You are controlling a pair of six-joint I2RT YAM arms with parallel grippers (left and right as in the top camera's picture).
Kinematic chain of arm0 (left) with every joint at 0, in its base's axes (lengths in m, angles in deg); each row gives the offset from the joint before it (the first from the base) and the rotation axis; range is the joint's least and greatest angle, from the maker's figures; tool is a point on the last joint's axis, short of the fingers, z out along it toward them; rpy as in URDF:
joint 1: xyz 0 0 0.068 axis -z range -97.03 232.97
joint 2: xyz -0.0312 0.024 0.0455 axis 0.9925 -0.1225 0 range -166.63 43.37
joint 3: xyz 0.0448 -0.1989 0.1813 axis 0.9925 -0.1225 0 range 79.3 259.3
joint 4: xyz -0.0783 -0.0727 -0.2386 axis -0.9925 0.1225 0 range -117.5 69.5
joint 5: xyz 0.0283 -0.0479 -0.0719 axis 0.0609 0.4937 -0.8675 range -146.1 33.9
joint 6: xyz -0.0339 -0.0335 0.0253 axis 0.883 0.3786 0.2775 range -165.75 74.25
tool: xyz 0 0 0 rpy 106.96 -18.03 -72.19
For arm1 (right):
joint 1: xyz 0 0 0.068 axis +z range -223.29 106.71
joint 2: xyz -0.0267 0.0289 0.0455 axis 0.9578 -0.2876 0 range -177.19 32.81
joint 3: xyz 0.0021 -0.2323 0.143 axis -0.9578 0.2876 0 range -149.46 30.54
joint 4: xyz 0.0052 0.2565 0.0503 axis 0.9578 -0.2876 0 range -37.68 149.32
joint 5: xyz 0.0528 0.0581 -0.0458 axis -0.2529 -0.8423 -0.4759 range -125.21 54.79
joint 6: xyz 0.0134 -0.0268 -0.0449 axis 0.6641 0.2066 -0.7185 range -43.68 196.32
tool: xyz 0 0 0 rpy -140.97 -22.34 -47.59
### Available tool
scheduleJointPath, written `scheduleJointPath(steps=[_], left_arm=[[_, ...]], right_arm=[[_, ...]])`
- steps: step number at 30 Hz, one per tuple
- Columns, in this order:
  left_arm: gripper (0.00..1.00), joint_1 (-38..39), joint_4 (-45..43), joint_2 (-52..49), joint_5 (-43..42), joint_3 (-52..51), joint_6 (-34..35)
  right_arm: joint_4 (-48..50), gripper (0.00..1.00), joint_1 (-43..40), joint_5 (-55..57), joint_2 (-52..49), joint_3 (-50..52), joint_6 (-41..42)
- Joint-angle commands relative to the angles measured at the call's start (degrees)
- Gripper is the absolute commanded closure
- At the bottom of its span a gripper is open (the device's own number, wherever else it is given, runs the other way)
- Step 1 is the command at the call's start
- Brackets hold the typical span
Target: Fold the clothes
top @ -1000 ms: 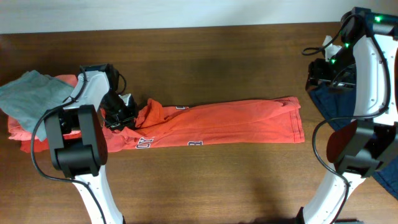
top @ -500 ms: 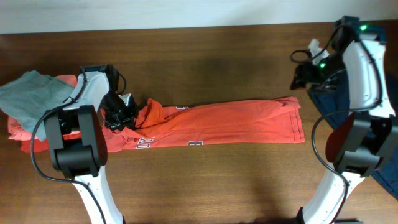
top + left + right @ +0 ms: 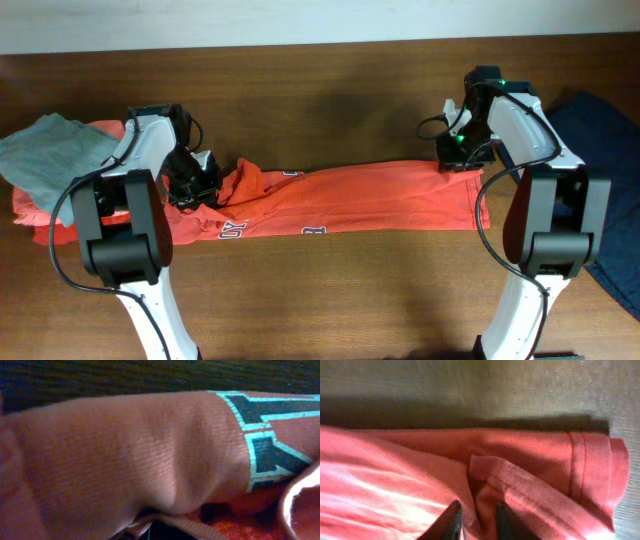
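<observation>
The red-orange T-shirt (image 3: 370, 200) lies as a long folded strip across the middle of the table, with white lettering along its front edge. My left gripper (image 3: 192, 185) is at the strip's bunched left end. In the left wrist view the cloth (image 3: 125, 450) fills the frame and only a dark bit of the jaws (image 3: 165, 532) shows under a fold. My right gripper (image 3: 460, 160) is on the back right corner of the strip. In the right wrist view its fingertips (image 3: 477, 521) are close together with a ridge of the shirt's cloth (image 3: 395, 480) between them, not yet pinched.
A grey folded top (image 3: 45, 155) lies on a coral-pink garment (image 3: 40, 215) at the far left, just beside the left arm. A dark blue garment (image 3: 600, 140) lies at the right edge. The brown wooden table (image 3: 330, 290) shows in front of and behind the strip.
My right arm has swung left and down from above the dark blue garment onto the shirt's back right corner. The left arm and the shirt have not moved.
</observation>
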Motion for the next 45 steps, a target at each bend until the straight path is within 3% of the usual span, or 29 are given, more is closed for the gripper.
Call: scheduleJointPath(steps=[1,3,9,14,17,25,32,42,45], left_arm=[[0.99,0.2,-1.92,-0.74,0.87,-1.09,-0.9],[0.99,0.17,-1.9,-0.74,0.85,-1.09,-0.9],[0.99,0.2,-1.9,-0.74,0.87,-1.09,-0.9],[0.98,0.17,-1.6,-0.74,0.87,-1.09,-0.9],[0.98,0.17,-1.44,-0.74,0.87,-1.09,-0.9],[0.98,0.17,-1.46,-0.74,0.87,-1.09,-0.9],[0.98,0.17,-1.49,-0.74,0.87,-1.09,-0.9],[0.98,0.17,-1.49,-0.74,0.87,-1.09,-0.9],[0.98,0.17,-1.46,-0.74,0.87,-1.09,-0.9]], right_arm=[[-2.43,0.83,-0.13,1.49,0.15,0.33,0.55],[-4.48,0.83,-0.13,1.49,0.15,0.33,0.55],[-15.17,0.43,-0.17,5.46,0.15,0.37,0.48],[-17.11,0.32,-0.17,7.26,0.15,0.44,0.46],[-16.65,0.42,-0.17,11.61,0.17,0.35,2.47],[-15.34,0.43,-0.17,7.89,0.72,-9.9,2.47],[-12.0,0.5,-0.17,7.87,-1.46,-7.78,3.34],[-9.03,0.47,-0.11,6.45,-4.55,-1.97,3.21],[-8.59,0.58,-0.13,6.38,-4.55,-1.92,3.13]])
